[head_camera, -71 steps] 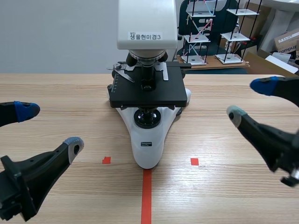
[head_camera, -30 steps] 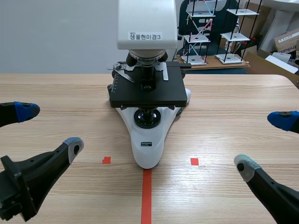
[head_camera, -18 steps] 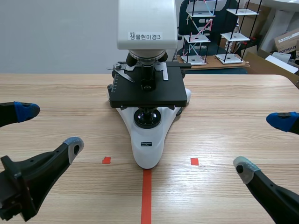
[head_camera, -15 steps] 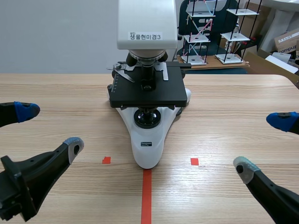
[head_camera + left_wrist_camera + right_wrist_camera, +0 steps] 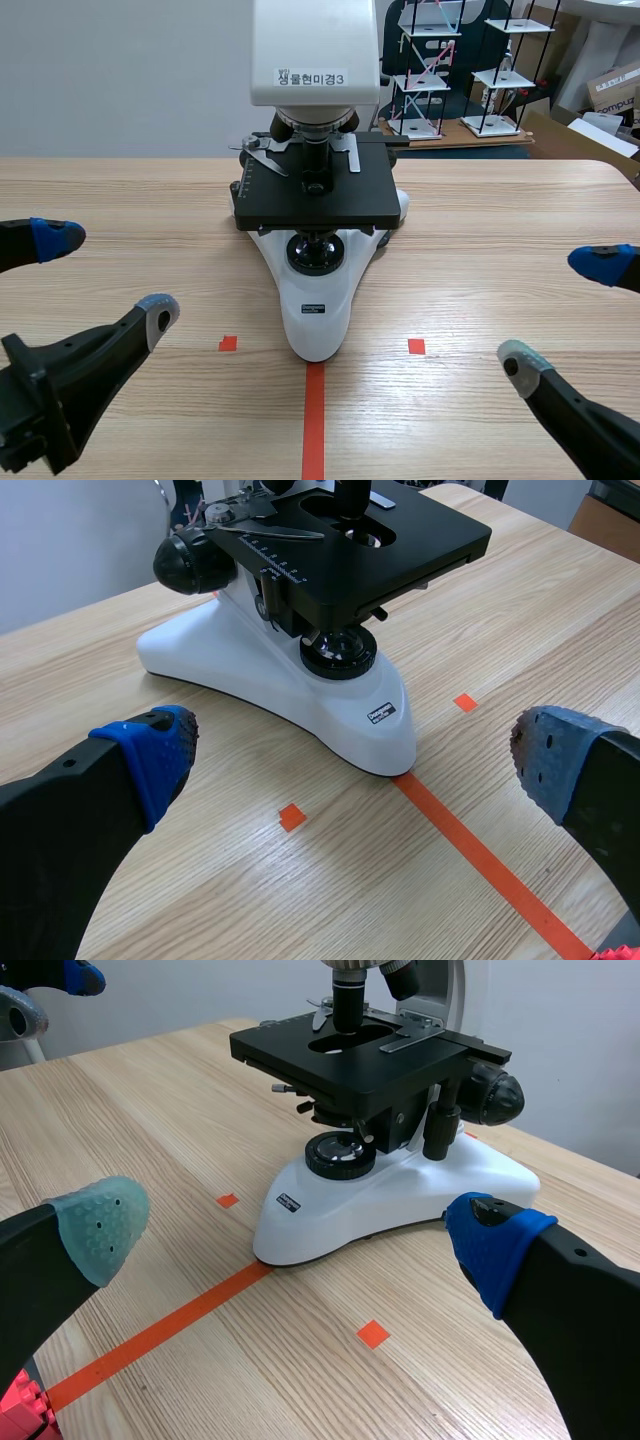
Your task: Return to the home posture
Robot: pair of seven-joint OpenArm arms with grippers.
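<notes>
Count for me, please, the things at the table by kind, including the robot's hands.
microscope: 1
robot hands, both open: 2 (left hand, right hand)
Total: 3

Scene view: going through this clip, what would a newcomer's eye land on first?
The white and black microscope stands at the middle of the table, its base at the end of the orange-red tape line. Next come the left gripper and the right gripper, low on either side of it, jaws wide open, holding nothing and touching nothing.
</notes>
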